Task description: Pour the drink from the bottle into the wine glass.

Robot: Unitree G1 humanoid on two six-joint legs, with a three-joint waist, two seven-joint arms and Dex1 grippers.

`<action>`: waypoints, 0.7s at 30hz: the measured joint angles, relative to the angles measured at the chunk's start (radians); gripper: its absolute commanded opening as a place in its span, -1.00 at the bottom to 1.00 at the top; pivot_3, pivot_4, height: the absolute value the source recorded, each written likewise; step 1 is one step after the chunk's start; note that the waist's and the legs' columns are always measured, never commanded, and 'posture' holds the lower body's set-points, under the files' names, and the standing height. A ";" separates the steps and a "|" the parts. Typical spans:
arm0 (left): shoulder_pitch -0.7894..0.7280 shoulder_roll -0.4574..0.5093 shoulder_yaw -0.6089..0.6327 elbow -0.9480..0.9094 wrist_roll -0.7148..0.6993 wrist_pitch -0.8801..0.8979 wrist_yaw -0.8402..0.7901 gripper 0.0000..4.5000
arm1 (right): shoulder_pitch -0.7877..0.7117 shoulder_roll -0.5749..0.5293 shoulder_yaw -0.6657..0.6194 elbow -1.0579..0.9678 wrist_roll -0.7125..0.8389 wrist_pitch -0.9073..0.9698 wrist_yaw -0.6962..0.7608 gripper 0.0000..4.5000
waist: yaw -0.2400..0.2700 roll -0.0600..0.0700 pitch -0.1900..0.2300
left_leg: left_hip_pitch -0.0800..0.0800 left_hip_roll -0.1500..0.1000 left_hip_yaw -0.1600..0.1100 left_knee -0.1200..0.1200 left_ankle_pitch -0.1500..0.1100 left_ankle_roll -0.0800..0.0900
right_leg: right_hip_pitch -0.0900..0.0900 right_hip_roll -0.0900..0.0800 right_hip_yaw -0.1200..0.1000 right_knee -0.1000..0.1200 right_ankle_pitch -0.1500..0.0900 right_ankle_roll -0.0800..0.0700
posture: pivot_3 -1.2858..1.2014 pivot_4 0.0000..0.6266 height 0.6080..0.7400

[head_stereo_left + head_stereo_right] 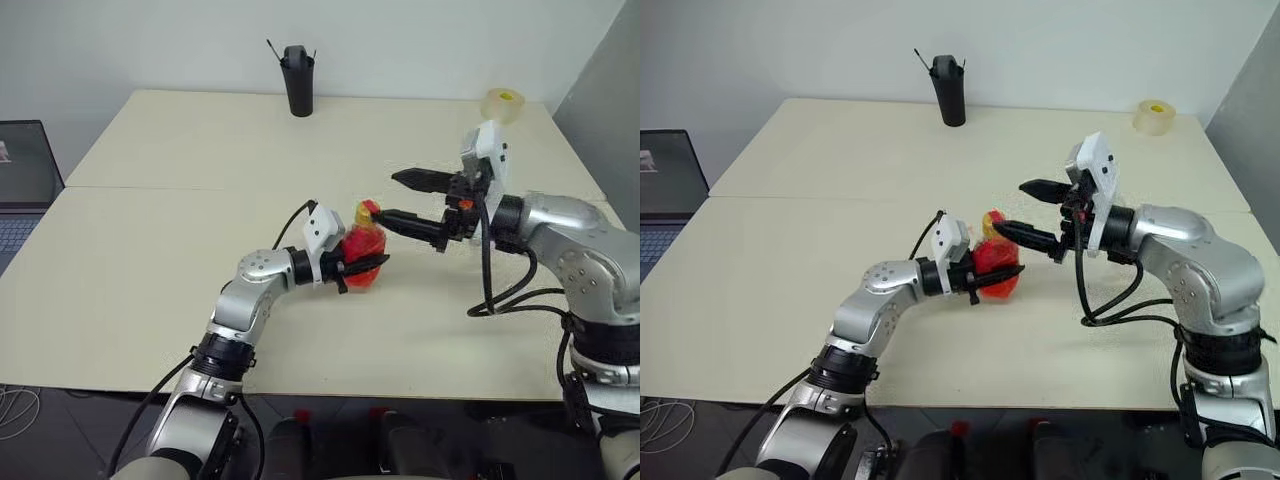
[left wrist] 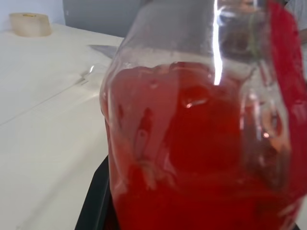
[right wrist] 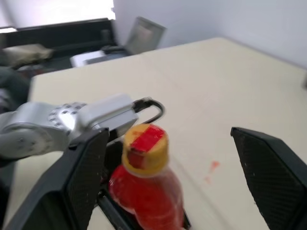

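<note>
We have the small, squat clear plastic bottle (image 1: 994,268) clamped around its bulbous body in our left hand (image 1: 985,275), held just above the pale desk (image 1: 150,270) near its middle, and it sits upright with the yellowish-tan cap with red on top (image 3: 145,145) in place. The bright red, translucent drink (image 2: 201,158) fills most of the body, so we judge it fairly weighty for its size, with liquid that will slosh once we tip it. Our right hand (image 1: 1038,214) hangs just beside the neck with its two black fingers spread wide, one to either side of the cap and touching nothing. The thin ribbed plastic looks soft, so a hard squeeze on the belly could dent it and push the drink up once the cap is off; a low grip on the ribs seems the safe hold, while the cap is the place for the right hand to take. Far back stand a tall black cup (image 1: 298,80) and a yellowish tape roll (image 1: 1154,116). Small red spots (image 3: 211,167) mark the desk beside the bottle.
</note>
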 measured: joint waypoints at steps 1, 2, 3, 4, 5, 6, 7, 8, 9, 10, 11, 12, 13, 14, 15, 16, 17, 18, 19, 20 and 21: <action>-0.012 -0.002 0.001 0.020 0.003 -0.006 0.005 -0.35 | 0.006 0.020 -0.029 -0.057 0.015 0.054 -0.070 0.93 | 0.000 0.000 0.000 | 0.000 0.001 0.000 0.000 0.000 0.000 | 0.000 0.000 0.000 0.000 0.000 0.000 | 0.03 -0.52 1.00; -0.025 -0.008 0.002 0.047 0.005 -0.020 0.007 -0.35 | 0.015 0.054 -0.059 -0.130 0.028 0.127 -0.157 0.93 | -0.001 0.000 0.000 | 0.000 0.001 0.000 0.000 0.000 0.000 | 0.000 0.000 0.000 0.000 0.000 0.000 | 0.03 -0.52 1.00; -0.038 -0.013 0.002 0.071 0.007 -0.032 0.007 -0.36 | 0.024 0.097 -0.082 -0.189 0.043 0.191 -0.231 0.93 | -0.002 0.000 0.000 | 0.000 0.001 0.000 0.000 0.000 0.000 | 0.000 0.000 0.000 0.000 0.000 0.000 | 0.03 -0.52 1.00; -0.049 -0.018 0.002 0.093 0.008 -0.045 0.007 -0.36 | 0.028 0.140 -0.095 -0.242 0.065 0.255 -0.298 0.93 | -0.003 0.000 0.000 | 0.000 0.000 0.000 0.000 0.000 0.000 | 0.000 0.000 0.000 0.000 0.000 0.000 | 0.03 -0.52 1.00; -0.056 -0.026 0.002 0.109 0.008 -0.054 0.006 -0.37 | 0.029 0.179 -0.108 -0.284 0.082 0.307 -0.348 0.93 | -0.002 0.000 0.000 | 0.000 0.000 0.000 0.000 0.000 0.000 | 0.000 0.001 0.000 0.000 0.000 0.000 | 0.03 -0.52 1.00; -0.061 -0.034 0.002 0.124 0.009 -0.067 0.005 -0.37 | 0.028 0.231 -0.122 -0.328 0.096 0.359 -0.402 0.93 | -0.003 0.000 0.000 | 0.000 0.000 0.000 0.000 0.000 0.000 | 0.000 0.001 0.000 0.000 0.000 0.000 | 0.03 -0.52 1.00; -0.064 -0.038 0.001 0.133 0.011 -0.074 0.004 -0.37 | 0.028 0.269 -0.125 -0.360 0.100 0.395 -0.440 0.93 | -0.003 0.000 0.000 | 0.000 0.000 0.000 0.000 0.000 0.000 | 0.000 0.001 0.000 0.000 0.000 0.000 | 0.03 -0.52 1.00; -0.070 -0.045 0.000 0.150 0.015 -0.085 -0.001 -0.37 | 0.026 0.316 -0.119 -0.398 0.097 0.455 -0.494 0.93 | -0.003 0.000 0.000 | 0.000 0.000 0.000 0.000 0.000 0.000 | 0.000 0.001 0.000 0.000 0.000 0.000 | 0.03 -0.52 1.00; -0.077 -0.051 -0.001 0.164 0.018 -0.090 -0.008 -0.37 | 0.020 0.347 -0.109 -0.424 0.078 0.509 -0.543 0.93 | -0.003 0.000 0.000 | 0.000 -0.001 0.000 0.000 0.000 0.000 | 0.000 0.001 0.000 0.000 0.000 0.000 | 0.03 -0.52 1.00; -0.080 -0.054 -0.002 0.171 0.021 -0.098 -0.013 -0.37 | 0.012 0.372 -0.106 -0.441 0.055 0.556 -0.587 0.93 | -0.003 0.000 0.000 | 0.000 -0.001 0.000 0.000 0.000 0.000 | 0.000 0.001 0.000 0.000 0.000 0.000 | 0.03 -0.52 1.00; -0.084 -0.055 -0.002 0.181 0.022 -0.107 -0.016 -0.37 | 0.007 0.398 -0.109 -0.445 0.034 0.581 -0.620 0.93 | -0.003 0.000 0.000 | 0.000 -0.001 0.000 0.000 0.000 0.000 | 0.000 0.001 0.000 0.000 0.000 0.000 | 0.03 -0.52 1.00; -0.091 -0.057 -0.002 0.194 0.025 -0.112 -0.021 -0.37 | 0.000 0.430 -0.111 -0.445 0.013 0.603 -0.653 0.93 | -0.003 0.000 0.000 | 0.000 -0.002 0.000 0.000 0.000 0.000 | 0.000 0.001 0.000 0.000 0.000 0.000 | 0.03 -0.52 1.00; -0.098 -0.061 -0.002 0.208 0.029 -0.117 -0.028 -0.37 | -0.004 0.466 -0.113 -0.445 -0.007 0.618 -0.686 0.93 | -0.003 0.001 0.000 | 0.000 -0.002 0.000 0.000 0.000 -0.001 | 0.000 0.001 0.000 0.000 0.000 0.000 | 0.03 -0.52 1.00; -0.101 -0.065 -0.003 0.214 0.032 -0.125 -0.033 -0.37 | -0.004 0.489 -0.113 -0.446 -0.020 0.622 -0.710 0.93 | -0.003 0.001 0.000 | 0.000 -0.002 0.000 -0.001 0.001 -0.002 | -0.001 0.002 0.000 0.000 0.000 0.000 | 0.03 -0.52 1.00; -0.105 -0.067 -0.003 0.224 0.033 -0.130 -0.035 -0.37 | -0.004 0.511 -0.114 -0.446 -0.031 0.622 -0.733 0.93 | -0.004 0.001 0.000 | 0.000 -0.002 0.000 -0.001 0.002 -0.003 | -0.001 0.002 0.000 0.000 0.000 0.000 | 0.03 -0.52 1.00; -0.108 -0.069 -0.003 0.232 0.034 -0.132 -0.036 -0.37 | -0.004 0.528 -0.114 -0.446 -0.045 0.622 -0.754 0.93 | -0.004 0.001 0.000 | 0.000 -0.002 0.000 -0.001 0.002 -0.003 | 0.000 0.002 0.000 0.000 0.000 0.000 | 0.03 -0.52 1.00; -0.109 -0.072 -0.003 0.236 0.036 -0.134 -0.036 -0.37 | -0.003 0.543 -0.113 -0.446 -0.056 0.622 -0.769 0.93 | -0.005 0.001 0.000 | 0.000 -0.002 0.000 -0.001 0.002 -0.003 | -0.001 0.001 0.000 0.000 0.000 0.000 | 0.03 -0.52 1.00; -0.109 -0.075 -0.003 0.238 0.037 -0.137 -0.038 -0.37 | -0.003 0.553 -0.113 -0.445 -0.063 0.622 -0.780 0.93 | -0.005 0.001 0.000 | 0.000 -0.002 0.000 -0.001 0.002 -0.003 | -0.001 0.001 0.000 0.000 0.000 0.000 | 0.03 -0.52 1.00; -0.109 -0.075 -0.003 0.239 0.037 -0.140 -0.041 -0.37 | -0.003 0.563 -0.112 -0.445 -0.068 0.622 -0.787 0.93 | -0.006 0.001 0.000 | 0.000 -0.002 0.000 -0.001 0.002 -0.003 | -0.001 0.002 0.000 0.000 0.000 0.000 | 0.03 -0.52 1.00; -0.109 -0.074 -0.003 0.241 0.038 -0.147 -0.046 -0.37 | -0.003 0.585 -0.109 -0.445 -0.078 0.622 -0.799 0.93 | -0.006 0.001 0.000 | 0.000 -0.002 0.000 -0.001 0.002 -0.003 | -0.001 0.002 0.000 0.000 0.000 0.000 | 0.03 -0.52 1.00; -0.109 -0.074 -0.003 0.241 0.040 -0.150 -0.048 -0.37 | -0.003 0.599 -0.107 -0.444 -0.088 0.622 -0.804 0.93 | -0.006 0.001 0.000 | 0.000 -0.002 0.000 -0.001 0.002 -0.003 | -0.001 0.002 0.000 0.000 0.000 0.000 | 0.03 -0.52 1.00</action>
